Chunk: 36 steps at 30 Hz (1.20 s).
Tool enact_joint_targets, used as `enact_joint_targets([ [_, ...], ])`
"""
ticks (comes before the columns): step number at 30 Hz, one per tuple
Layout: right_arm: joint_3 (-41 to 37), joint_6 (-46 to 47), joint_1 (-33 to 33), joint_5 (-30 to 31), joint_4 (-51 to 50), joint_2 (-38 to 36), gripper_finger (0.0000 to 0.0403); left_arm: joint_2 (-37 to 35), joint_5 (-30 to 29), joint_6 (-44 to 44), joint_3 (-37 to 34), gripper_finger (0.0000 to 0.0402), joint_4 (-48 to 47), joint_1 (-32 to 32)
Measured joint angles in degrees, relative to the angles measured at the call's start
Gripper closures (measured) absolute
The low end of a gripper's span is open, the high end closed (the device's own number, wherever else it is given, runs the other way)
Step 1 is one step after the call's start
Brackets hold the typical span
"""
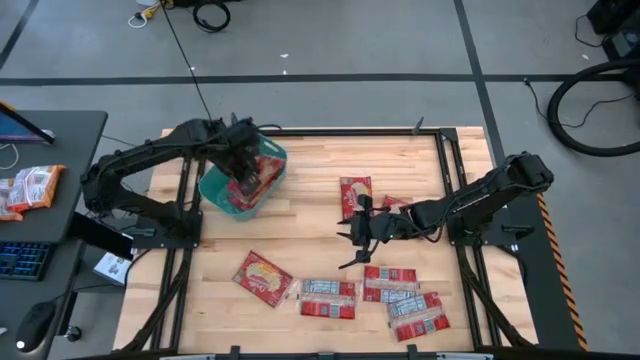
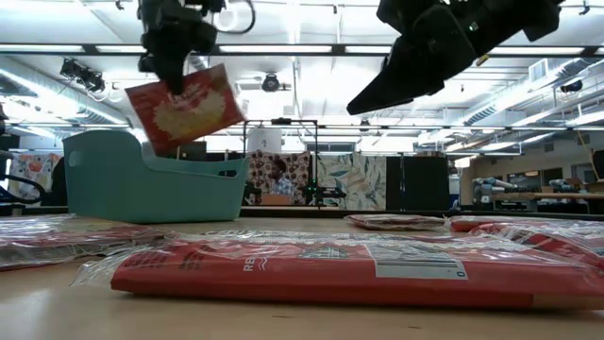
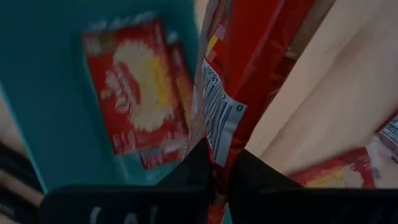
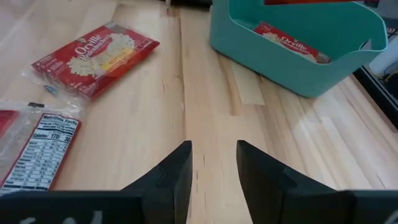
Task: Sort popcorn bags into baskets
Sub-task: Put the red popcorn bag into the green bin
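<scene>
- High view: the teal basket (image 1: 215,192) sits in the upper left of the wooden table (image 1: 310,170), close to the table's left edge. The left gripper (image 1: 243,172) hangs over it, clamped on a red popcorn bag (image 1: 247,183). The right gripper (image 1: 357,232) is at centre frame over bare wood, fingers apart and holding nothing. One packet with an oval picture (image 1: 355,192) lies just above it. Another (image 1: 263,276) lies at lower centre-left, with a row of label-side packets (image 1: 328,297) along the lower edge. A wide strip of bare wood stays open between the basket and this row.
- Low view: the held bag (image 2: 184,107) hangs tilted above the basket's rim (image 2: 151,142), at upper left. The basket's inside is hidden by its wall. A near packet (image 2: 311,269) fills the lower frame and blocks the table behind it.
- Left wrist view: the dark fingers (image 3: 189,171) pinch the bag's edge (image 3: 242,68). Below, blurred, a packet (image 3: 134,93) lies on the basket floor.
- Right wrist view: the fingers (image 4: 177,168) stand a narrow gap apart above bare wood. The basket (image 4: 292,68), upper right, is cut off by the frame, with one packet (image 4: 289,42) inside.
</scene>
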Motion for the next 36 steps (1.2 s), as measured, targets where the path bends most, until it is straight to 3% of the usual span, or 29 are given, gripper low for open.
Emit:
enact_joint_targets([
  [13,-2.6,-1.8,2.3,0.0,5.9,0.0,0.0273,5.5,6.1,1.5,-0.1,0.0367,-0.1,12.1],
  [30,-2.6,-1.3,4.4,0.0,5.9,0.1,0.0273,14.3,9.2,3.2,-0.1,0.0367,-2.6,12.3],
  [36,-2.6,-0.8,4.5,0.0,5.9,0.1,0.0273,15.6,7.6,3.8,-0.1,0.0336,-3.1,12.4],
])
